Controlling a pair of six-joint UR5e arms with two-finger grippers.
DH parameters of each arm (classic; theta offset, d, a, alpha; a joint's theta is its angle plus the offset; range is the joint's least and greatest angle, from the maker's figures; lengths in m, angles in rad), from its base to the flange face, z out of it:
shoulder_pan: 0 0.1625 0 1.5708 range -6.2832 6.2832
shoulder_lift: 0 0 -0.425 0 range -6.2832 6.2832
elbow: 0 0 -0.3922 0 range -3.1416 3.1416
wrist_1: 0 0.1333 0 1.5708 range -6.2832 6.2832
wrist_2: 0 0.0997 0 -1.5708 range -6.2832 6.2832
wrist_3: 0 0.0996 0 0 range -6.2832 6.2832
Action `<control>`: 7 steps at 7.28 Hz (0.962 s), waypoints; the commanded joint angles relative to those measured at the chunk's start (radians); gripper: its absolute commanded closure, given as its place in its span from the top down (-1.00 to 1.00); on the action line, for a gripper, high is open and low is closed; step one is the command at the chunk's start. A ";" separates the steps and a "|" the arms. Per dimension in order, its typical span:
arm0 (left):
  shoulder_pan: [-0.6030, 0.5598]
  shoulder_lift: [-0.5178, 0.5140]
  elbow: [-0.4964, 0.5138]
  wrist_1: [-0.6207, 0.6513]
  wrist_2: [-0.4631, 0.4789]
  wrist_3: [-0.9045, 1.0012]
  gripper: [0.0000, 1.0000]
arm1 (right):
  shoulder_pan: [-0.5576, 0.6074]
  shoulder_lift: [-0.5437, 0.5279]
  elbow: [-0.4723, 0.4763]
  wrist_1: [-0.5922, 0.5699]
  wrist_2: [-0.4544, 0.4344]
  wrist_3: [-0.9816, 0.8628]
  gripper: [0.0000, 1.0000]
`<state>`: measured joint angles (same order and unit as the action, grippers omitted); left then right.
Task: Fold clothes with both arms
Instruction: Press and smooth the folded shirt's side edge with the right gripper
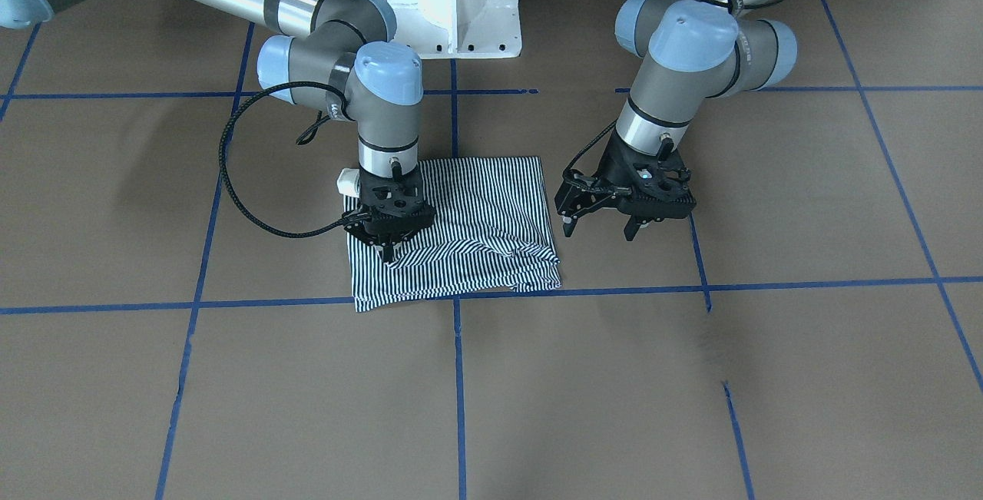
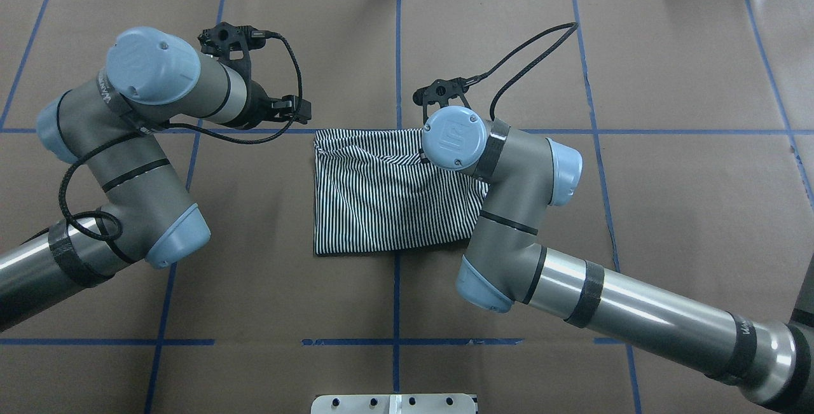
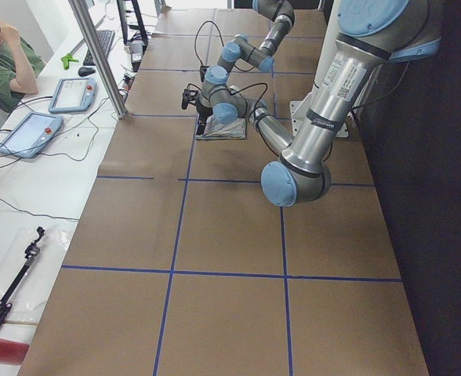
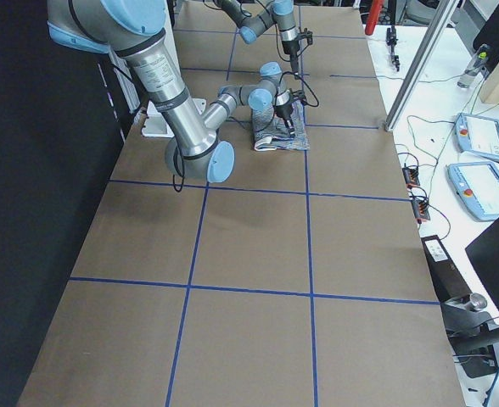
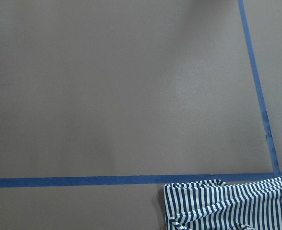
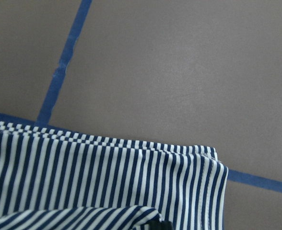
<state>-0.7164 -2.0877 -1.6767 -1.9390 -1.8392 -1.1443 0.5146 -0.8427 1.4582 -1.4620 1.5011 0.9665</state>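
Looking down from above, starting on the left: the left arm bends in over the brown table. The left gripper hangs just beside the polo shirt, off its edge and not touching it. Its jaws are spread wide with nothing in them. The left wrist cam only catches a striped corner of the shirt at the bottom of the frame, right next to a line of blue tape.

Middle of the table: the shirt is folded into a rough rectangle, navy-and-white stripes up. It sits across one tape line, and its far edge runs along another. The side away from the robot is rumpled, with creases fanning out from where the right gripper sits.

On the right, the right arm reaches over the shirt's far corner and points down at a slant. The right gripper has its fingers squeezed together with the tips down in the fabric. It looks like it's pinching the cloth near that edge.
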 commanded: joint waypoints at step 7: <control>0.005 0.000 0.000 0.002 0.000 -0.020 1.00 | 0.036 0.016 -0.050 0.005 0.001 -0.002 1.00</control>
<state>-0.7131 -2.0877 -1.6779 -1.9375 -1.8392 -1.1592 0.5467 -0.8367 1.4061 -1.4575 1.4970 0.9665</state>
